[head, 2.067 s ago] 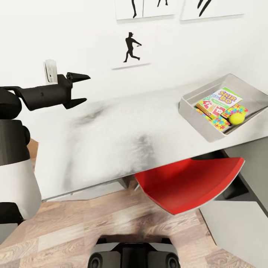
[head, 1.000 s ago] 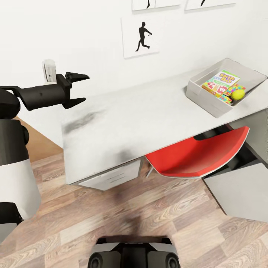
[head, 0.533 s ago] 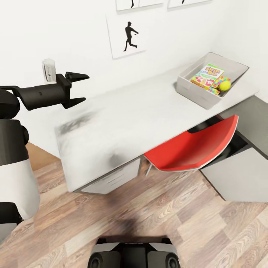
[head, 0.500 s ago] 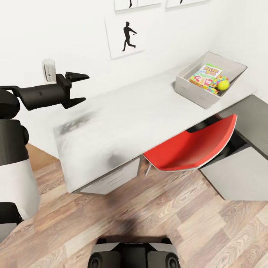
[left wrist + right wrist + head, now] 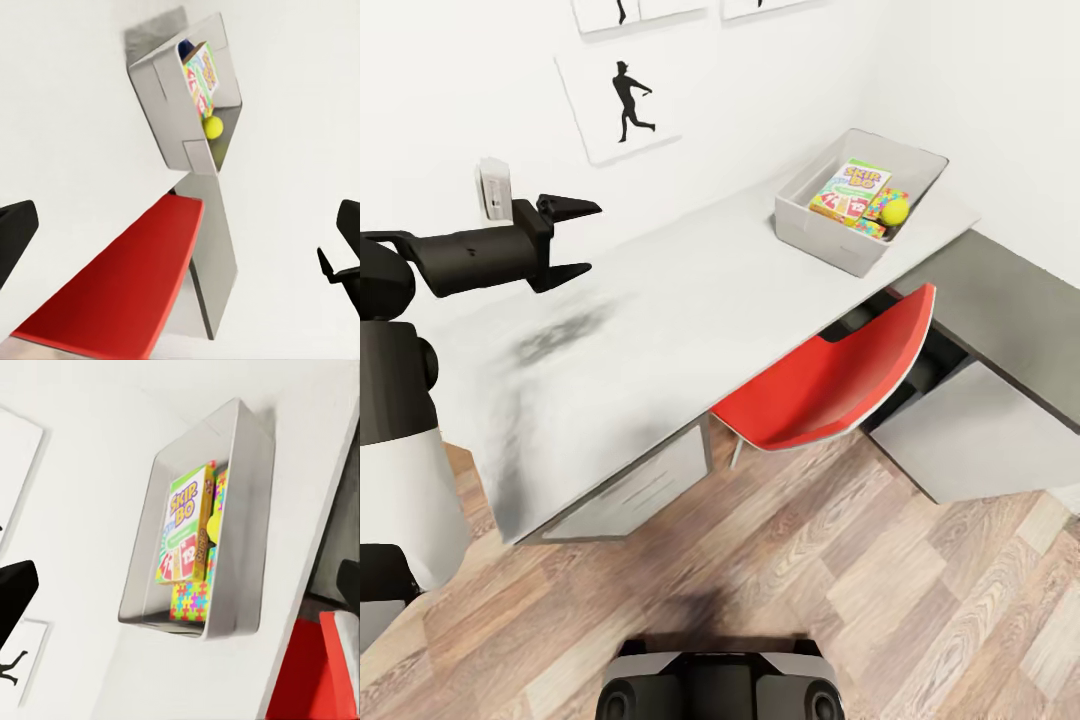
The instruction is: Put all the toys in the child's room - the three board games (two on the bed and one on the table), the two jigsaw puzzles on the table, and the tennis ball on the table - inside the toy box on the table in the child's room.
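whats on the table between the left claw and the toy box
Nothing: in the head view the white table is bare from the left claw to the toy box.

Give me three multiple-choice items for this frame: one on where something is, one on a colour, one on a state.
1. Where is the tennis ball?
A. On the bare tabletop
B. Inside the toy box
C. On the floor

2. What colour is the chair under the table?
A. Blue
B. Black
C. Red

3. How is the left hand?
A. Open and holding nothing
B. Shut on a game box
C. Shut on the ball

Answers:
1 B: the tennis ball lies inside the toy box, beside the Skip-Bo game box and a jigsaw puzzle.
2 C: the chair pushed under the table has a red shell.
3 A: the left hand hangs above the table's near end with its fingers spread and nothing between them.
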Available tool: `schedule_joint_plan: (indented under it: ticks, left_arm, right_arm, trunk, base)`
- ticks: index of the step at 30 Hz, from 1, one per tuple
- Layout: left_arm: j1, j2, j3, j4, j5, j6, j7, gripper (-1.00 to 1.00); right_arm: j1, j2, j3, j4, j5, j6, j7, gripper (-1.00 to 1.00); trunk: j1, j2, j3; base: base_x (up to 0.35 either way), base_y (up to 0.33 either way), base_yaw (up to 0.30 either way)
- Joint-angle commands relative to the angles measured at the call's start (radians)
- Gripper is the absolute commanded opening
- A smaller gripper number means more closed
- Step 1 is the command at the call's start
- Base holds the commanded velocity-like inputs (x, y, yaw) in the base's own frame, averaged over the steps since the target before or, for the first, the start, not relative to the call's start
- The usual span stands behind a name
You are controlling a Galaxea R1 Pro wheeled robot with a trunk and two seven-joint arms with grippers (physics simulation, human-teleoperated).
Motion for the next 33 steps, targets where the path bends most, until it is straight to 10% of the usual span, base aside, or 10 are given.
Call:
schedule_joint_plan:
  ticks: [1,25,33]
  left_arm:
    - [-0.001,0.0,0.001,-0.001,0.009,0.003,0.01,1.0]
    - [-0.015,-0.021,-0.036,-0.001,0.008,0.004,0.012,1.0]
    - [-0.028,-0.046,-0.074,-0.001,0.008,0.002,0.013,1.0]
  right_arm:
    - [0.001,0.0,-0.004,0.001,0.011,0.004,0.008,1.0]
    - [0.071,-0.019,-0.002,-0.033,0.01,0.004,0.011,1.0]
    - [0.278,-0.019,0.0,-0.271,0.0,0.004,0.015,1.0]
  trunk:
    - [0.001,-0.002,-0.001]
    - [0.001,-0.002,0.016]
    - [0.001,-0.002,0.025]
  base:
    - [0.0,0.009,-0.281]
    - [-0.014,0.002,-0.265]
    - [-0.216,0.0,-0.224]
